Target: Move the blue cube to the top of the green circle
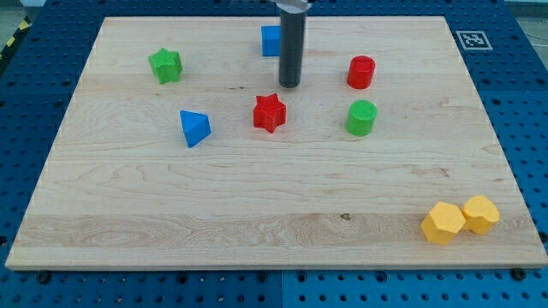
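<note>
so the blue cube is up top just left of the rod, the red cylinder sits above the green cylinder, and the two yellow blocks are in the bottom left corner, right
Not quite: the two yellow blocks lie in the view's bottom right corner, not the bottom left, as the camera view shows. The rest holds: the blue cube is at the top, just left of the rod, above my tip, and the red cylinder sits above the green cylinder.

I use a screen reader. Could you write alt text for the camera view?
My tip rests beside the blue cube, near the wooden board's top edge. The green circle sits to the view's right, below a red cylinder.
</note>
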Controlling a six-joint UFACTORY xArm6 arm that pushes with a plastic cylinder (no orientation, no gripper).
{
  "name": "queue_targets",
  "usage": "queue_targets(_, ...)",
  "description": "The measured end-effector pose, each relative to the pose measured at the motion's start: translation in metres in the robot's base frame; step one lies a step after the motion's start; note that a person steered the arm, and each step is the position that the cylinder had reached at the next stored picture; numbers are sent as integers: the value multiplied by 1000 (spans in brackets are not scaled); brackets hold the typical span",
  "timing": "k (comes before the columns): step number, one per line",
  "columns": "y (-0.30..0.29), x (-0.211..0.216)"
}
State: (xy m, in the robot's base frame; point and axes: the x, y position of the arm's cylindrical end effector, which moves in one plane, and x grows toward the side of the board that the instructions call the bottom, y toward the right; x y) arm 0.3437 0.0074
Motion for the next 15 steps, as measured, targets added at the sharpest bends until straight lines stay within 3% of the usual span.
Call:
queue_targets(2, -58, -46)
queue_targets(5, -59, -55)
queue_targets(7, -58, -87)
queue_targets(9, -2, -92)
queue_targets(13, 1, -100)
queue_targets(15, 45, -97)
